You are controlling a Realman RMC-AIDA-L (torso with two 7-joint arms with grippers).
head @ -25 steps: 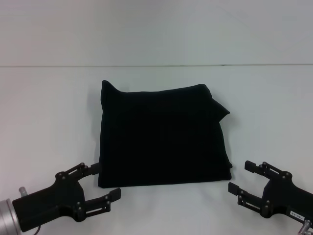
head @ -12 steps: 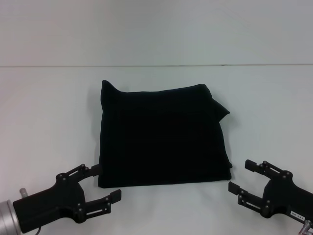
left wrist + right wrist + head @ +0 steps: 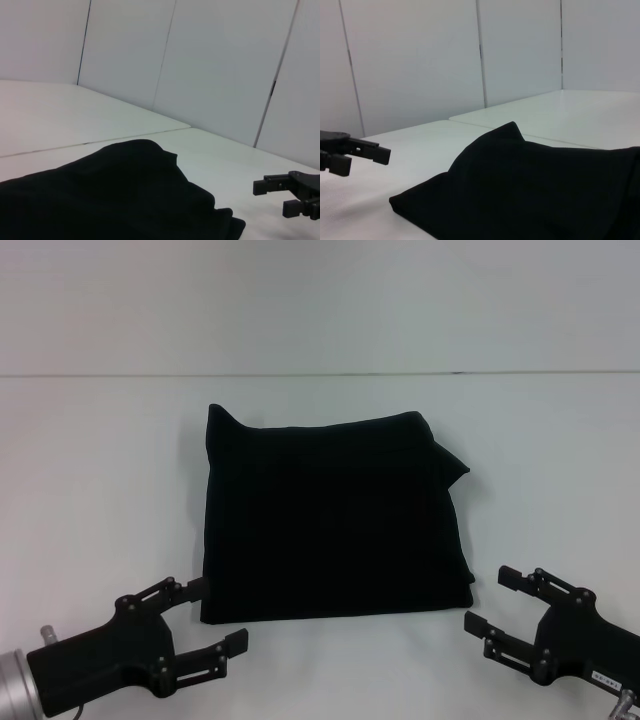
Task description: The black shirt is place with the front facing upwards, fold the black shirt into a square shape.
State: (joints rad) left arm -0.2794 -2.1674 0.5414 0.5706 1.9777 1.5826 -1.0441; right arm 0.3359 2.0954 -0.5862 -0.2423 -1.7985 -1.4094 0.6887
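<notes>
You see the left gripper at lower left of the head view, fingers spread, grasping nothing; the right gripper at lower right likewise released. Between them, centre frame, the black shirt lies folded into a near-square, long axis slightly left-right, on the white table; no lettering is visible.

The folded black cotton shirt lies on the white table. The left gripper is near its front left corner, the right gripper near its front right corner.
</notes>
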